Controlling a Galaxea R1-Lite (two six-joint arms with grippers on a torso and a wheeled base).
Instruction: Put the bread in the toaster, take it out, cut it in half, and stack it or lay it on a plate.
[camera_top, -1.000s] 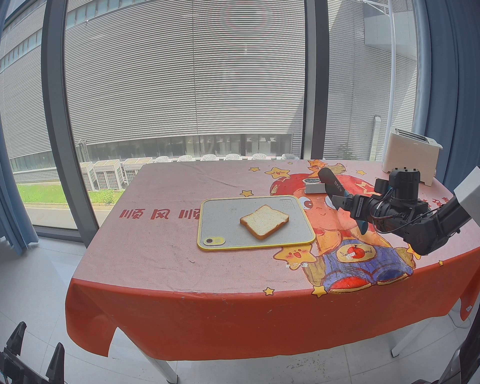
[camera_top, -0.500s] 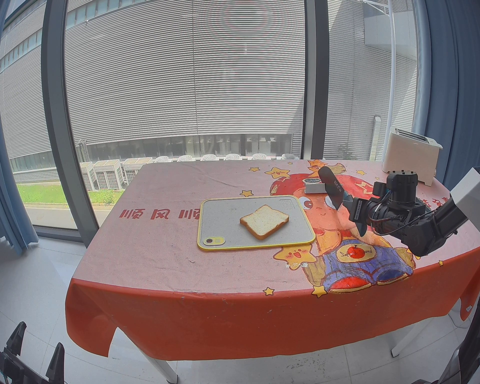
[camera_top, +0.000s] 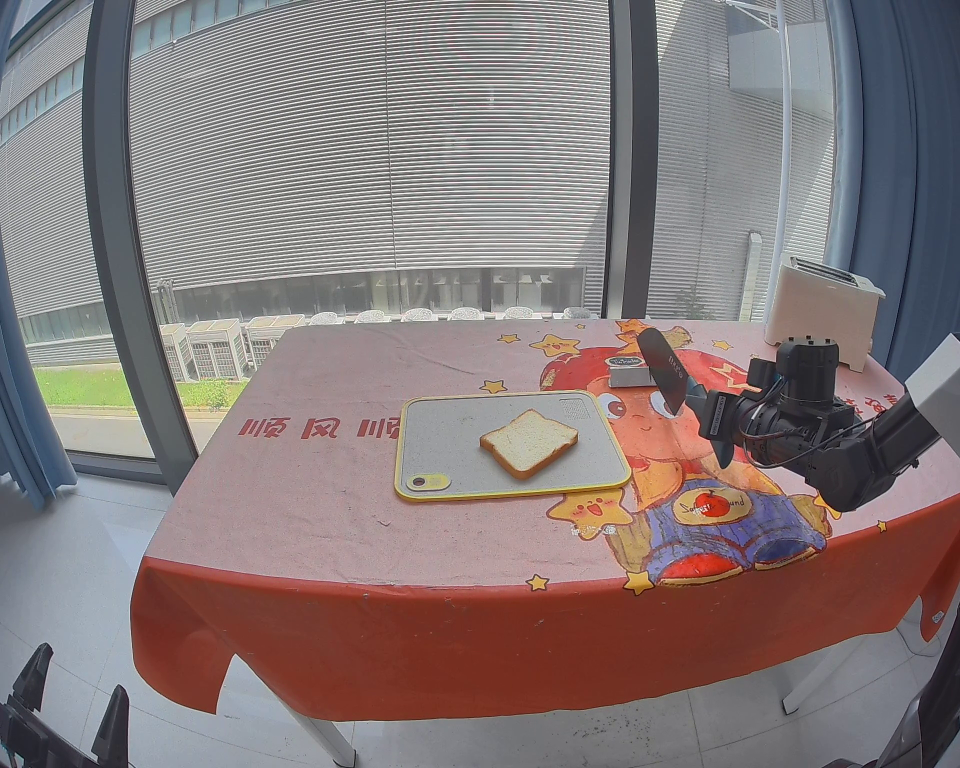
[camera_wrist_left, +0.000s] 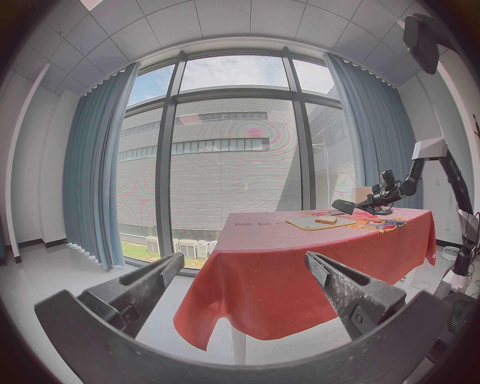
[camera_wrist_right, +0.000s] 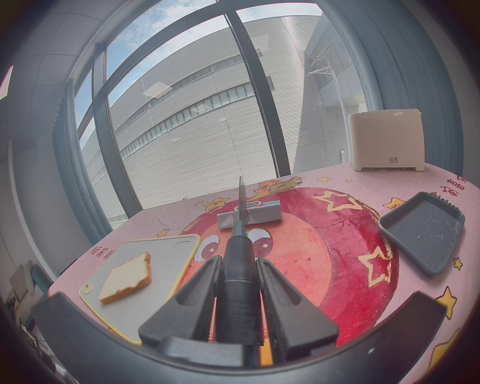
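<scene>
While bread (camera_top: 528, 442) stays put, right gripper (camera_top: 702, 402) has turned the knife (camera_top: 663, 369).

One slice of bread (camera_top: 529, 442), pale with a tan crust, lies flat and uncut on the grey, yellow-rimmed cutting board (camera_top: 450, 445). The cream toaster (camera_top: 822, 310) stands upright at the far right corner of the table (camera_top: 330, 500). The dark-bladed knife (camera_top: 663, 370) hangs above the table, its handle clamped in the right gripper (camera_wrist_right: 238, 265) (blade tip toward the board's side). A dark rectangular plate (camera_wrist_right: 422, 231) lies near the toaster.
</scene>
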